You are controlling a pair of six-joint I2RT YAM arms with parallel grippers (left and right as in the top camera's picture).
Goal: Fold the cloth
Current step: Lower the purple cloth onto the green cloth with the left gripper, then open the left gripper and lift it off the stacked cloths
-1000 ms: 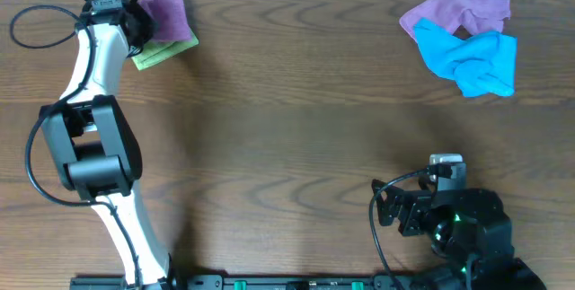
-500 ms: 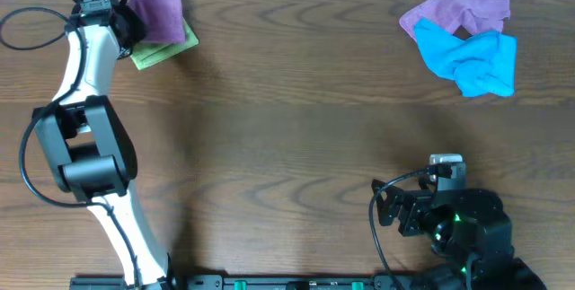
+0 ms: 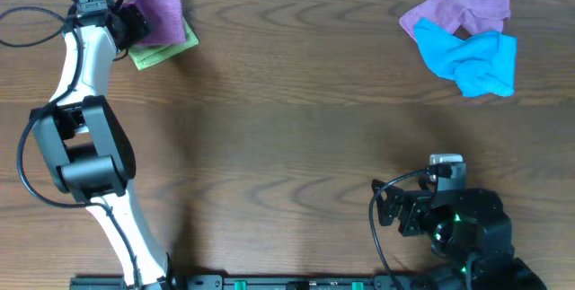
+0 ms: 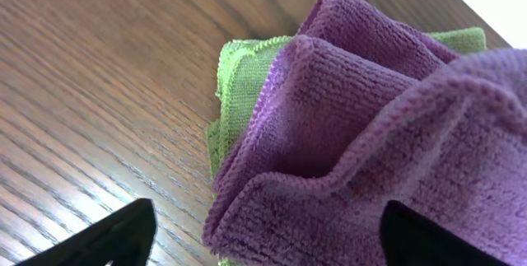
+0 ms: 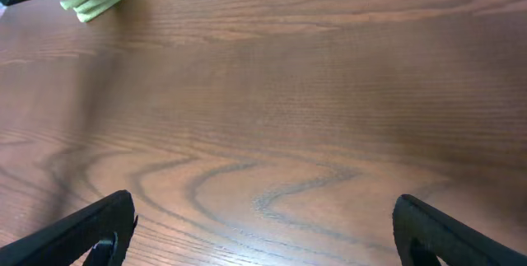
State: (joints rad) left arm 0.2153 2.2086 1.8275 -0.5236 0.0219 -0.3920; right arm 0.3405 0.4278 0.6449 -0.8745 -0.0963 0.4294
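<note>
Where the cloth [image 3: 157, 13] lies: at the far left corner of the bench [image 3: 287, 128], on top of the lime-green cloth [image 3: 166, 49], which is folded flat under it and shows along its near and right edges.
Shape of the cloth: a compact bundle of several layers. In the left wrist view the folded edges are rounded and puffy, not pressed flat, and the upper layer stands up a little. The white tag I cannot find.
Left end effector [image 4: 276, 237]: right at the cloth, with its fingers spread wide, one on each side of the near edge of the bundle. As far as I can see they do not pinch the fabric, so it holds nothing.
Right end effector [image 5: 263, 229]: well above the front right part of the bench, well apart from every cloth, fully spread, with only bare wood between the fingers.
Other cloths: a second purple cloth [image 3: 454, 10] lies crumpled at the far right, and a bright blue cloth [image 3: 474, 61] lies partly over it.
Done, in my judgement: the folding looks complete, and the cloth is placed on the green one as a small stack.
Left, in my judgement: very little. The left arm should draw away without catching the loose upper layer, which may need a light press to lie flat.
</note>
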